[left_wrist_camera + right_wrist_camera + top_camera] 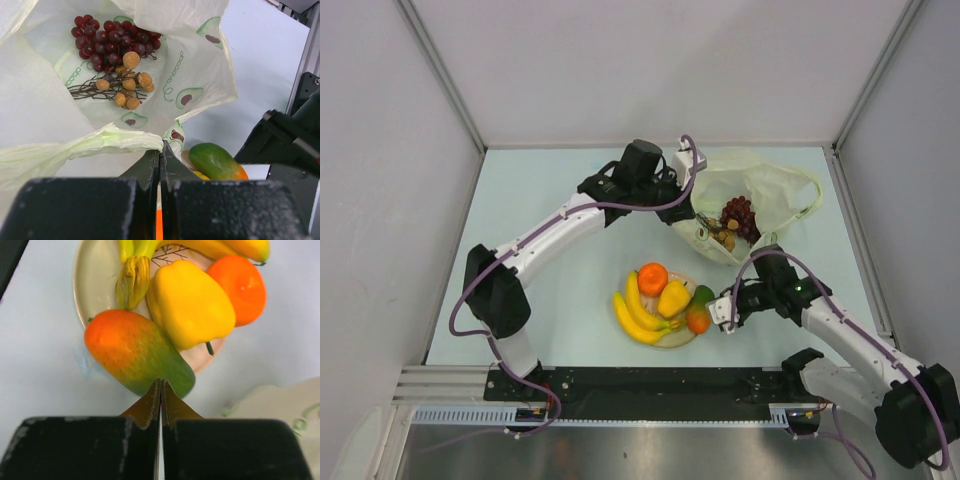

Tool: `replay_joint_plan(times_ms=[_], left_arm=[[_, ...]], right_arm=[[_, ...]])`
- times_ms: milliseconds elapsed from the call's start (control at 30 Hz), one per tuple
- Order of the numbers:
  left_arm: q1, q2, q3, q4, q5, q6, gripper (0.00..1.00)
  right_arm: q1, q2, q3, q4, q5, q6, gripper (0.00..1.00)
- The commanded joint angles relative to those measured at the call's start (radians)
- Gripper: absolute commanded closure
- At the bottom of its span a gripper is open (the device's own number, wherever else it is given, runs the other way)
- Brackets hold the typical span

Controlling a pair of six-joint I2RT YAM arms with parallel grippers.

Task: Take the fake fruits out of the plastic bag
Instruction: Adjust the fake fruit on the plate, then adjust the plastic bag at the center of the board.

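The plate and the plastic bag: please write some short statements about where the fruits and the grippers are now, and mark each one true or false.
1. The grapes lie inside the plastic bag. True.
2. The orange is in the bag. False: it sits on the plate.
3. The right gripper holds the mango. False: it is shut on nothing, and the mango lies at the plate's rim.
4. The bananas are on the plate. True.
5. The left gripper pinches the bag's edge. True.
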Motion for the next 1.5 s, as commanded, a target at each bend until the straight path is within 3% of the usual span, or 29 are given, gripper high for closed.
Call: replay_joint_plan(times_ms=[0,433,633,733,800,833,967,1167,1267,1467], left_arm=[[-0.006,-0.001,0.043,0.033,0.026,-0.016,1.0],[-0.006,-0.005,0.033,0.038,0.032,-0.021,1.0],[-0.005,-0.013,0.024,0.036,0.035,-0.017,1.0],[-0.003,-0.028,0.002,0.036,0.022,-0.024,1.0],[-0.002,-0.039,-0.015,0.04,0.011,-0.027,1.0],[-0.003,-0.049,-0.03,0.038,0.002,-0.027,1.0],[-0.002,-0.073,-0.073,0.036,0.005,-0.025,1.0],[-0.002,-0.099,-0.167,0.021,-0.023,-0.017,1.0],[0.001,-0.119,-0.197,0.016,-0.058,-0.016,1.0],[0.012,-0.177,-0.254,-0.01,-0.094,0.01,1.0]], right_arm=[[0.061,0.067,0.004,0.138,0.079,0.214,1.0],[0.106,0.17,0.004,0.198,0.132,0.203,1.0],[0.053,0.031,0.028,0.201,0.231,0.251,1.0],[-0.035,-0.069,0.081,0.245,0.144,0.389,1.0],[-0.101,-0.086,0.106,0.389,0.117,0.537,1.0],[-0.11,-0.068,0.129,0.447,0.131,0.683,1.0],[-0.123,0.098,0.203,0.687,0.247,0.914,1.0],[-0.048,0.43,0.232,0.857,0.416,1.01,1.0],[-0.024,0.512,0.264,0.841,0.459,1.062,1.0],[-0.017,0.514,0.287,0.703,0.413,1.1,1.0]])
